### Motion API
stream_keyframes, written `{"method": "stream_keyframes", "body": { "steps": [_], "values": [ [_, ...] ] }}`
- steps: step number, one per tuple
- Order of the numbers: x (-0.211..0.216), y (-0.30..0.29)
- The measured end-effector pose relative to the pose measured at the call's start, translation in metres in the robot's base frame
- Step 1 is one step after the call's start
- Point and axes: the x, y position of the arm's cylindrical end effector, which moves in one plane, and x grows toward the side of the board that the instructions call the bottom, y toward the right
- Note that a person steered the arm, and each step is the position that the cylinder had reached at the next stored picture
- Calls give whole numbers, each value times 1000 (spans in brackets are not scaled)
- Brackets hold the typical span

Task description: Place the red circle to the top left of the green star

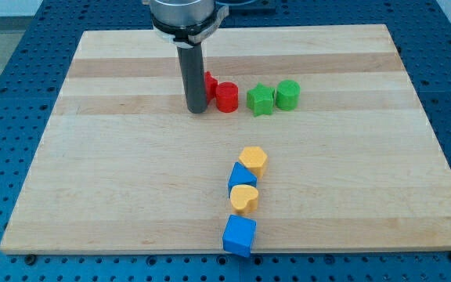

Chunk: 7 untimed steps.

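Note:
The red circle [226, 97] stands on the wooden board in the upper middle of the view. The green star [261, 100] lies just to its right, a small gap apart. My tip [197, 109] rests on the board just left of the red circle, close to it or touching it. A second red block [209, 81] is partly hidden behind the rod, at the red circle's upper left; its shape cannot be made out.
A green cylinder-like block [288, 94] sits right of the green star. Near the view's bottom stands a column: a yellow hexagon-like block [253, 160], a blue block [241, 178], a yellow heart [244, 198], a blue cube [239, 235] at the board's [116, 172] bottom edge.

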Motion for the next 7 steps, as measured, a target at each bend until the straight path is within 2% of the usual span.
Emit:
{"method": "stream_keyframes", "body": {
  "steps": [5, 7],
  "values": [
    [6, 36],
    [22, 21]
  ]
}}
